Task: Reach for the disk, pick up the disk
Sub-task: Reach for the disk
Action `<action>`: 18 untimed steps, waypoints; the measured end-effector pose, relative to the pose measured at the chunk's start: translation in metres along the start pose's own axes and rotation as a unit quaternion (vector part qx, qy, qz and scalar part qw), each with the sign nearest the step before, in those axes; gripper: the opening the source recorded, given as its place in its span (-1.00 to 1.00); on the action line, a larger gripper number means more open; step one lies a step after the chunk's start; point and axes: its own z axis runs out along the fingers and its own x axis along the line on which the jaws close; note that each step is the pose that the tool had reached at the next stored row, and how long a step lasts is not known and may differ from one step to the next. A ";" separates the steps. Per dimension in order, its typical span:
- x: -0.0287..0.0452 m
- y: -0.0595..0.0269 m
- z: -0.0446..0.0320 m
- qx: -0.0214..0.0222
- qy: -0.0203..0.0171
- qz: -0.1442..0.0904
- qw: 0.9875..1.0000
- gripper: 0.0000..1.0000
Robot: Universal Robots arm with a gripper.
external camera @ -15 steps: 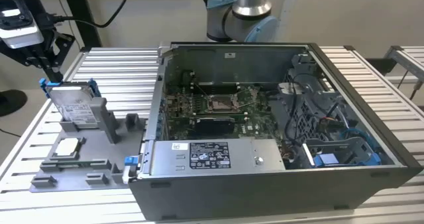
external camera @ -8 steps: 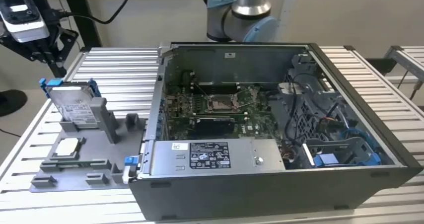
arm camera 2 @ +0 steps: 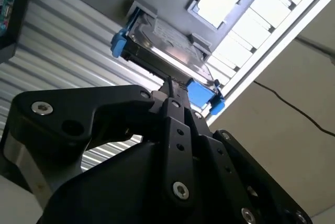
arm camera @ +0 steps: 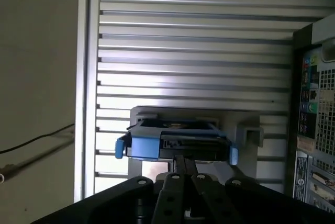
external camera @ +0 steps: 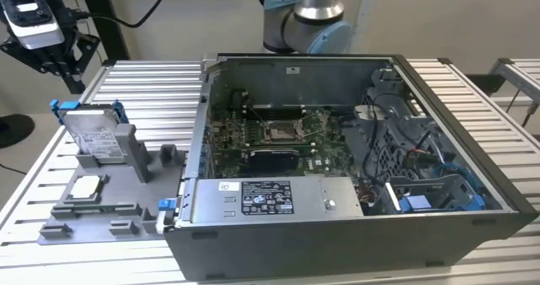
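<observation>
Open PC case (external camera: 337, 247) w/ motherboard (external camera: 279, 133) sits on the slatted table (external camera: 152, 83), exterior view's right; grey fixture (external camera: 101, 218) at left, near side (small square chip (external camera: 85, 187) on it).

soft even light in the exterior view, the computer case (external camera: 295, 86) was dim inside, white glare lay on the table slats (arm camera: 193, 85) in the first wrist view, the gripper (arm camera: 183, 160) was in shadow

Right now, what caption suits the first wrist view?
Gripper, fingers together, points toward the blue-framed disk standing in its grey fixture.
</observation>
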 end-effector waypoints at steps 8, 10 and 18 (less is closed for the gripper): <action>0.0184 0.0002 0.0030 0.000 0.000 0.000 1.000 -1.00; 0.0224 0.0003 0.0034 0.000 0.000 0.000 1.000 -1.00; 0.0278 0.0003 0.0040 0.000 0.000 0.000 1.000 -1.00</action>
